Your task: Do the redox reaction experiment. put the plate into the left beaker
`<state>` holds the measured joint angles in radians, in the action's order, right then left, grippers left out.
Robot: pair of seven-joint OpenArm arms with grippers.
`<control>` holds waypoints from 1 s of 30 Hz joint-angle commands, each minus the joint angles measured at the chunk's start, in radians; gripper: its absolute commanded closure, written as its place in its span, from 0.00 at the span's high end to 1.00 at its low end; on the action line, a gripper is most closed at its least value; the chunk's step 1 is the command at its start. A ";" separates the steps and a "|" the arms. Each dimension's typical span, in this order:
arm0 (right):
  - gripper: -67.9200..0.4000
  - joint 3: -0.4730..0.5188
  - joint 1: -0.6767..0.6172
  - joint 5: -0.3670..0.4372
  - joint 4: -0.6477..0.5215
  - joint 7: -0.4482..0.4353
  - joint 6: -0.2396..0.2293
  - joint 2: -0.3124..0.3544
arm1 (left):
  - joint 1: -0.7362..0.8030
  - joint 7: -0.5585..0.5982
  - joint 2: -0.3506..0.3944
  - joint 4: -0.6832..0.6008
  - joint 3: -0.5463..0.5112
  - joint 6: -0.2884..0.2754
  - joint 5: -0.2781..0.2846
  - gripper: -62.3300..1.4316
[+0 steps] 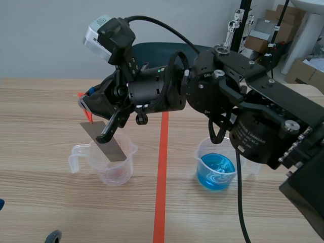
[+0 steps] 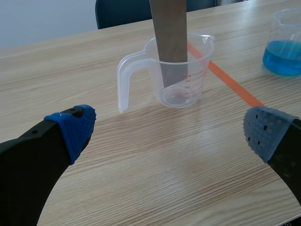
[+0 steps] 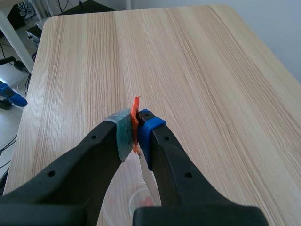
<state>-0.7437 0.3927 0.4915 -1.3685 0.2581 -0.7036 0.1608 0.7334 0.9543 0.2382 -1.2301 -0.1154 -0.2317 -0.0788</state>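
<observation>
While right pincer (image 3: 136, 129) clamps plate (image 1: 109, 144) by top end, plate slants, lower end inside left beaker (image 1: 115, 174) on desk (image 1: 40, 111); high grip likely so pincer clears rim. Left pincer (image 2: 169, 136) wide, empty.

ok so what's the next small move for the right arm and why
Probably ease the plate down a touch, then open the right jaws. They are shut on its orange-taped top, and its lower end already sits inside the left beaker, seemingly just short of the floor.
</observation>
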 commanded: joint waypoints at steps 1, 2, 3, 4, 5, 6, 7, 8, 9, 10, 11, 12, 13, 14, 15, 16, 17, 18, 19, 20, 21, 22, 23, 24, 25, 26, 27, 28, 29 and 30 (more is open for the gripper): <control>0.01 0.001 0.016 0.009 -0.013 -0.032 -0.003 -0.005 | 0.000 0.018 0.004 -0.013 0.001 0.001 0.007 1.00; 0.01 0.001 0.016 0.009 -0.013 -0.036 -0.003 -0.005 | 0.000 0.018 0.004 -0.013 0.001 0.001 0.007 1.00; 0.01 0.001 0.016 0.008 -0.013 -0.037 -0.003 -0.005 | 0.000 0.018 0.004 -0.013 0.001 0.001 0.007 1.00; 0.01 0.001 0.016 0.008 -0.013 -0.038 -0.003 -0.005 | 0.000 0.018 0.004 -0.013 0.001 0.001 0.007 1.00; 0.01 0.001 0.016 0.005 -0.013 -0.042 -0.003 -0.005 | 0.000 0.018 0.004 -0.013 0.001 0.001 0.007 1.00; 0.01 0.001 0.016 0.001 -0.013 -0.049 -0.003 -0.003 | 0.000 0.018 0.004 -0.013 0.001 0.001 0.007 1.00; 0.01 0.001 0.014 -0.007 -0.013 -0.056 -0.003 -0.003 | 0.000 0.018 0.004 -0.013 0.001 0.001 0.007 1.00; 0.01 0.001 0.013 -0.024 -0.013 -0.068 -0.003 -0.003 | 0.000 0.018 0.004 -0.013 0.001 0.001 0.007 1.00; 0.01 0.001 0.007 -0.043 -0.013 -0.079 -0.003 -0.003 | 0.000 0.018 0.004 -0.013 0.001 0.001 0.007 1.00; 0.01 0.001 0.003 -0.059 -0.013 -0.092 -0.003 -0.003 | 0.000 0.018 0.004 -0.013 0.001 0.001 0.007 1.00; 0.01 0.001 -0.003 -0.070 -0.013 -0.098 -0.003 -0.003 | 0.000 0.018 0.004 -0.013 0.001 0.001 0.007 1.00; 0.01 0.001 -0.010 -0.080 -0.013 -0.103 -0.003 -0.003 | 0.000 0.018 0.004 -0.013 0.001 0.001 0.007 1.00; 0.01 0.001 -0.016 -0.090 -0.013 -0.112 -0.003 -0.003 | 0.000 0.018 0.004 -0.013 0.001 0.001 0.007 1.00; 0.01 0.001 -0.023 -0.102 -0.013 -0.120 -0.003 -0.003 | 0.000 0.018 0.004 -0.013 0.001 0.001 0.007 1.00; 0.01 0.001 -0.028 -0.108 -0.013 -0.124 -0.003 -0.003 | 0.000 0.018 0.004 -0.013 0.001 0.001 0.007 1.00; 0.01 0.001 -0.031 -0.108 -0.013 -0.127 -0.003 -0.003 | 0.000 0.018 0.004 -0.013 0.001 0.001 0.007 1.00; 0.01 0.001 -0.033 -0.108 -0.013 -0.129 -0.003 -0.003 | 0.000 0.018 0.004 -0.013 0.001 0.001 0.007 1.00; 0.01 0.001 -0.034 -0.108 -0.013 -0.130 -0.003 -0.003 | 0.000 0.018 0.004 -0.013 0.001 0.001 0.007 1.00; 0.01 0.001 -0.034 -0.108 -0.013 -0.132 -0.003 -0.003 | 0.000 0.018 0.004 -0.013 0.001 0.001 0.007 1.00; 0.01 0.001 -0.033 -0.108 -0.013 -0.135 -0.002 -0.003 | 0.000 0.018 0.004 -0.013 0.001 0.001 0.007 1.00; 0.01 0.001 -0.033 -0.108 -0.013 -0.137 0.000 -0.003 | 0.000 0.018 0.004 -0.013 0.001 0.001 0.007 1.00; 0.01 0.001 -0.033 -0.108 -0.013 -0.138 0.000 -0.003 | 0.000 0.018 0.004 -0.013 0.001 0.001 0.007 1.00; 0.01 0.001 -0.033 -0.111 -0.013 -0.138 0.000 -0.003 | 0.000 0.019 0.004 -0.013 0.001 0.001 0.007 1.00; 0.01 0.001 -0.033 -0.122 -0.013 -0.138 0.000 -0.003 | 0.000 0.025 0.004 -0.013 0.001 0.001 0.007 1.00; 0.02 0.001 -0.033 -0.128 -0.013 -0.138 0.004 -0.003 | 0.000 0.032 0.004 -0.013 0.001 0.001 0.007 1.00; 0.05 0.001 -0.033 -0.134 -0.013 -0.138 0.008 -0.003 | 0.000 0.043 0.004 -0.013 0.001 0.001 0.007 1.00; 0.10 0.001 -0.033 -0.146 -0.013 -0.138 0.008 -0.003 | 0.000 0.051 0.004 -0.013 0.001 0.001 0.007 1.00; 0.19 0.001 -0.032 -0.154 -0.013 -0.138 0.008 -0.003 | 0.000 0.052 0.004 -0.013 0.001 0.001 0.007 1.00; 0.32 0.001 -0.032 -0.156 -0.013 -0.138 0.008 -0.003 | 0.000 0.052 0.004 -0.013 0.001 0.001 0.007 1.00; 0.48 0.001 -0.031 -0.156 -0.013 -0.138 0.008 -0.003 | 0.000 0.052 0.004 -0.013 0.001 0.001 0.007 1.00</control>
<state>-0.7437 0.3374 0.3214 -1.3685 0.1322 -0.6956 0.1612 0.7334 0.9920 0.2382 -1.2301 -0.1154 -0.2317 -0.0788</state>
